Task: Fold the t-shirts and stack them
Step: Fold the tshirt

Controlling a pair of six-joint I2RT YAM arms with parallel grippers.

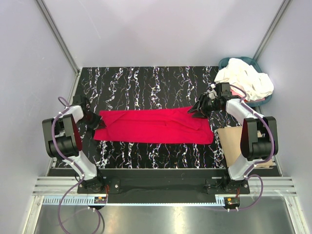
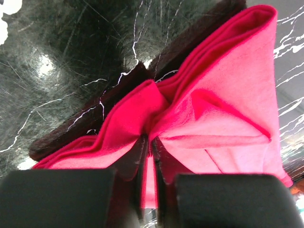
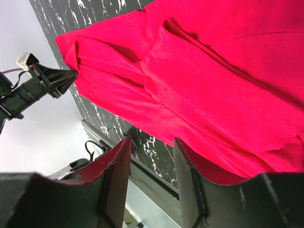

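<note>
A red t-shirt point(image 1: 155, 126) lies as a long folded strip across the black marbled table point(image 1: 146, 83). My left gripper point(image 1: 95, 122) is at the strip's left end. In the left wrist view it point(image 2: 151, 142) is shut on a bunched fold of the red t-shirt point(image 2: 223, 109), with cloth pinched between the jaws. My right gripper point(image 1: 198, 111) is over the strip's far right corner. In the right wrist view it point(image 3: 151, 145) is open with nothing between the jaws, just above the red t-shirt point(image 3: 213, 71). The left gripper point(image 3: 54, 80) shows there at the far end.
A teal basket point(image 1: 226, 62) heaped with white clothes point(image 1: 246, 80) stands at the back right corner. A tan flat item point(image 1: 230, 142) lies at the table's right edge beside the right arm. Grey walls enclose the table.
</note>
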